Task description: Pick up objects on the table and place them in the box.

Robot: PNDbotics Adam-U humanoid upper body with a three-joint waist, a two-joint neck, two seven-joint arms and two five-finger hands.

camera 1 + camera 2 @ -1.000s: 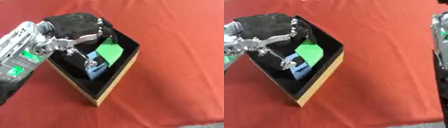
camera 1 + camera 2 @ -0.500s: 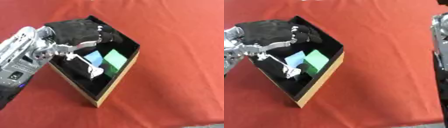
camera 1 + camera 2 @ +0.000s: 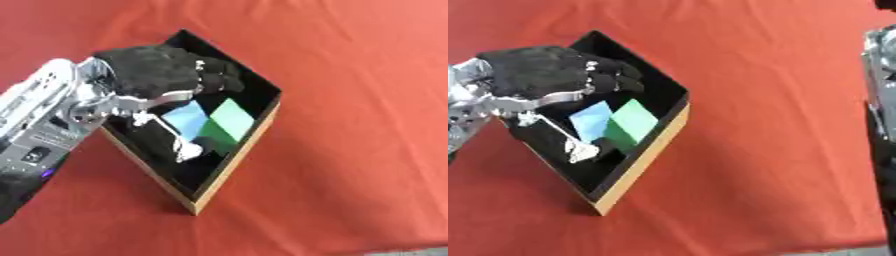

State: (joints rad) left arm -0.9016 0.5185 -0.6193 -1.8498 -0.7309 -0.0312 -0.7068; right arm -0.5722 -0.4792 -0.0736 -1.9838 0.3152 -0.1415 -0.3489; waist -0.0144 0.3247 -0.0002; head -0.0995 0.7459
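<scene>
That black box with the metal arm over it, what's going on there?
The robot's left hand, black-gloved, hangs over the open black box on the red cloth, with its fingers nearly straight and holding nothing. A light blue block and a green block already lie inside. The right arm shows only at the right eye view's edge.

Left hand (image 3: 544,75) over box (image 3: 645,155) (green block (image 3: 633,120), blue block (image 3: 591,119) inside).

Bench (image 3: 350,75) covered in red cloth, slightly creased. One open black box (image 3: 234,167) with tan outer walls sits on it, turned askew.
</scene>
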